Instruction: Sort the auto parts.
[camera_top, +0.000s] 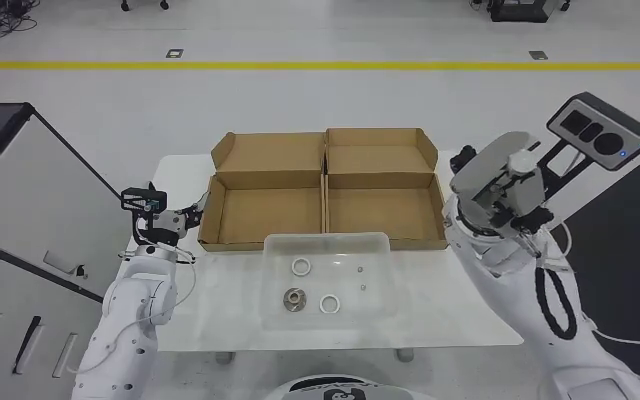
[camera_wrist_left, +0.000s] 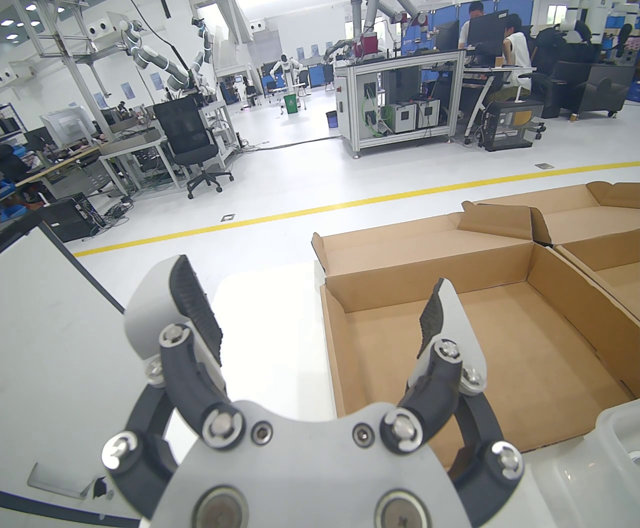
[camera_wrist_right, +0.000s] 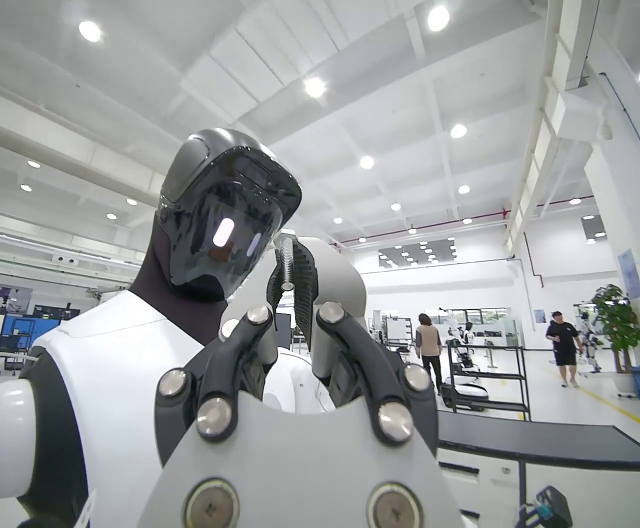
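Two open cardboard boxes sit side by side at the back of the white table (camera_top: 455, 300), lids folded back: the left box (camera_top: 262, 215) and the right box (camera_top: 385, 213), with their inner walls touching.

A clear plastic bin (camera_top: 372, 243) stands just in front of them, centred on the seam. In the bin I count a white ring (camera_top: 300, 266) toward the back and a second white ring (camera_top: 330, 303) nearer the front. A toothed metal hub (camera_top: 293, 298) lies just beside that second ring. Two small specks (camera_top: 358, 268) are too small for me to identify.

I read the left gripper (camera_wrist_left: 315, 305) as raised over the table's left part, just outside the left box's outer wall. Its jaws are spread wide with nothing between the pads.

I see the right gripper (camera_wrist_right: 291, 272) raised well above the table's right side and turned upward. Its jaws are pinched narrow on a threaded metal bolt (camera_wrist_right: 285, 260), which stands upright between the ribbed pads.
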